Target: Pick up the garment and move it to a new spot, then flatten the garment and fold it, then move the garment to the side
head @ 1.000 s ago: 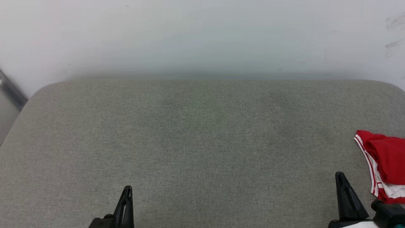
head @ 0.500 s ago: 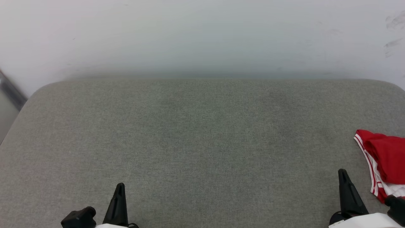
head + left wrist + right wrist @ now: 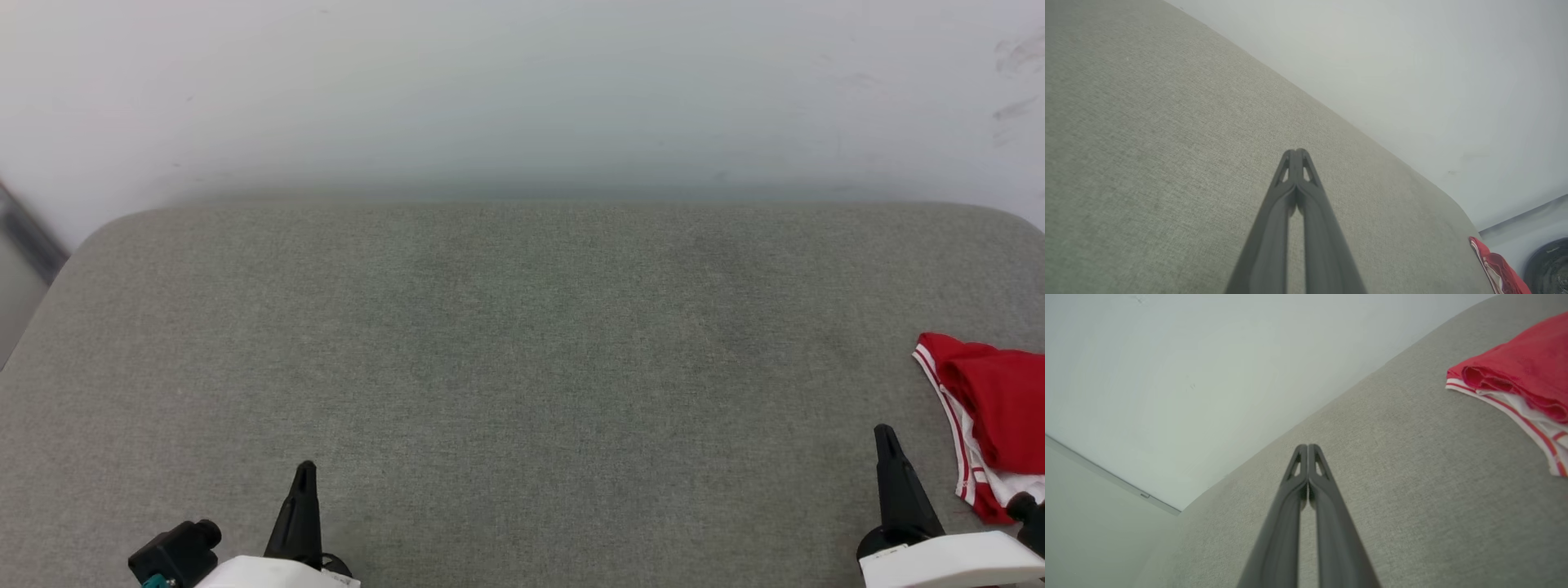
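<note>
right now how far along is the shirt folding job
Looks nearly finished: the shirt lies in a compact, layered bundle at the right edge of the grey cushion. Nothing is in hand; the left gripper and right gripper are shut and empty. Probably nothing left.

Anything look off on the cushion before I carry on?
Nothing spilled or damaged. The garment lies loosely folded at the right side of the cushion, its white striped edge sticking out under the red. The left gripper and right gripper are shut, empty, clear of it. Faint scuffs mark the wall.
</note>
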Motion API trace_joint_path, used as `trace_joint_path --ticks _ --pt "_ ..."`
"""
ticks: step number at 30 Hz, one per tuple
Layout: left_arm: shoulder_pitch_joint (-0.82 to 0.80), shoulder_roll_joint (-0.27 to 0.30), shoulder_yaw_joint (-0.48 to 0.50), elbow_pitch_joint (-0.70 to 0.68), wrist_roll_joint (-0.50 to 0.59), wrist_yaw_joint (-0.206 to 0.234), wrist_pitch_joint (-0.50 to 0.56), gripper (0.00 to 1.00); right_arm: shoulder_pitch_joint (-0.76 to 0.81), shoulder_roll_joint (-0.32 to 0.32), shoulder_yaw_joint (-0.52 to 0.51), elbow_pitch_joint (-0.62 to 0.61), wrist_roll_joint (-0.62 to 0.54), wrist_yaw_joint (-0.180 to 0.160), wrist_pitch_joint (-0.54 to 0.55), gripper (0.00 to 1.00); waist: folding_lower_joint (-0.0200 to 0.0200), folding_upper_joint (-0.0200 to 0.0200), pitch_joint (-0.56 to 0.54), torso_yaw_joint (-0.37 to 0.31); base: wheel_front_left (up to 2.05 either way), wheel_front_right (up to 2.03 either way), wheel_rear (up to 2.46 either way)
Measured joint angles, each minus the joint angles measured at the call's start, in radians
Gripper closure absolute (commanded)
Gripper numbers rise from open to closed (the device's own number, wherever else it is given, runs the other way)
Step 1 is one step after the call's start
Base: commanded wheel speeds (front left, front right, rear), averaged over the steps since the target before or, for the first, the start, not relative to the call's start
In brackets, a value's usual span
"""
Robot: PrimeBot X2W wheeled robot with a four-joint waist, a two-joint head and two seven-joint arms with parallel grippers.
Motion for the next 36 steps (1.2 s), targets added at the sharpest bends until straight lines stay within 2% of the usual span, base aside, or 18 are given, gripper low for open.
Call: trace_joint_path --ticks 17,36 --pt "-0.047 0.004 0.025 0.026 -0.241 -0.026 0.051 1.0 -0.037 -0.002 -0.004 0.021 0.23 0.0 0.055 1.0 0.0 0.0 0.003 -0.002 0.0 0.0 0.0" --pt "-0.093 0.005 0.052 0.052 -0.463 -0.048 0.103 1.0 -0.074 -0.003 -0.011 0.043 0.441 0.0 0.108 1.0 0.0 0.0 0.006 -0.004 0.0 0.0 0.0"
